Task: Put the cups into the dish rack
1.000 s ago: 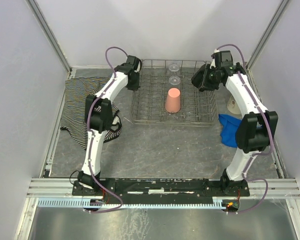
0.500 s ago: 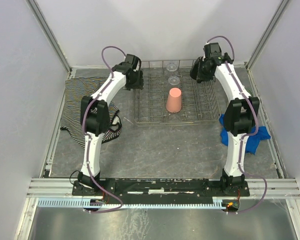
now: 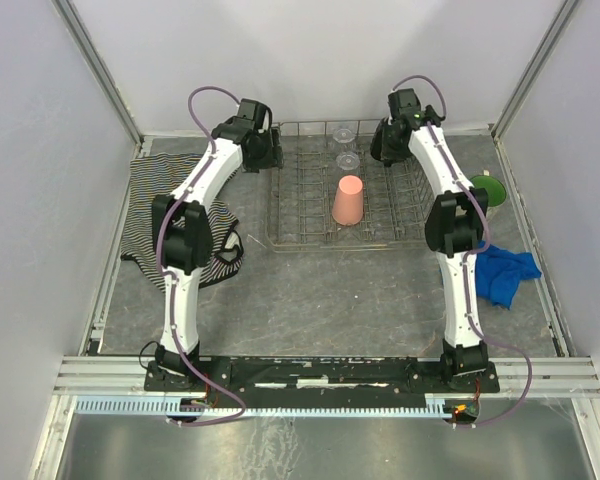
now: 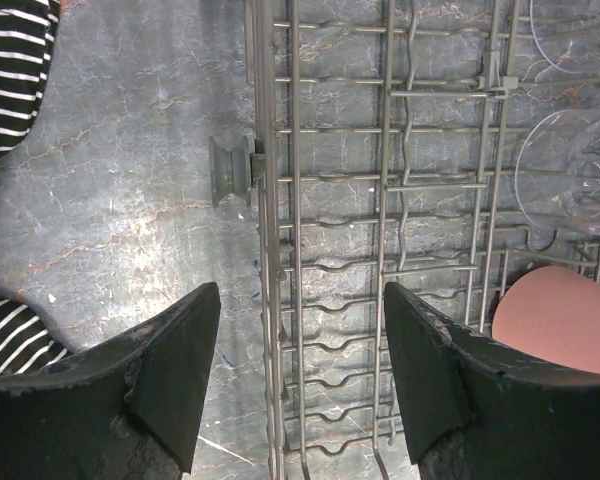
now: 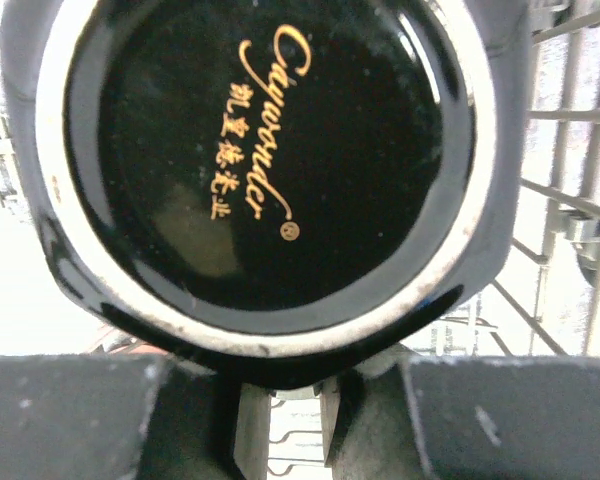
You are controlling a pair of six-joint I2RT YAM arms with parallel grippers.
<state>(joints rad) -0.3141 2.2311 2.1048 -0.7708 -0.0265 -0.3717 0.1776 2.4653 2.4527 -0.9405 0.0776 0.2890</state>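
Hanging over the upper left corner of the dish rack (image 3: 310,243), the left end effector (image 4: 300,300) is seen released. Its fingers (image 4: 170,370) are spread wide to either side of the rack's left rim, and nothing is held between them. In the left wrist view wire and grey desk (image 3: 330,300) are seen below them.

The right end effector (image 5: 285,400) is placed at the upper right of the rack in the top view. It is clenched on the black mug (image 5: 265,150). The mug's glossy base with gold lettering fills the right wrist view, and rack wires are seen past it at the right edge.

The pink tumbler (image 3: 347,200) is stood upside down near the middle of the rack. A clear glass (image 3: 348,160) is set just above it in the frame, also inside the rack. A second clear round outline is seen nearer the rack's far edge.

The floral mug (image 3: 488,190), green inside, is left on the desk just right of the rack.

A striped cloth (image 3: 165,200) is spread at the left of the desk. A blue cloth (image 3: 505,275) is crumpled at the lower right.
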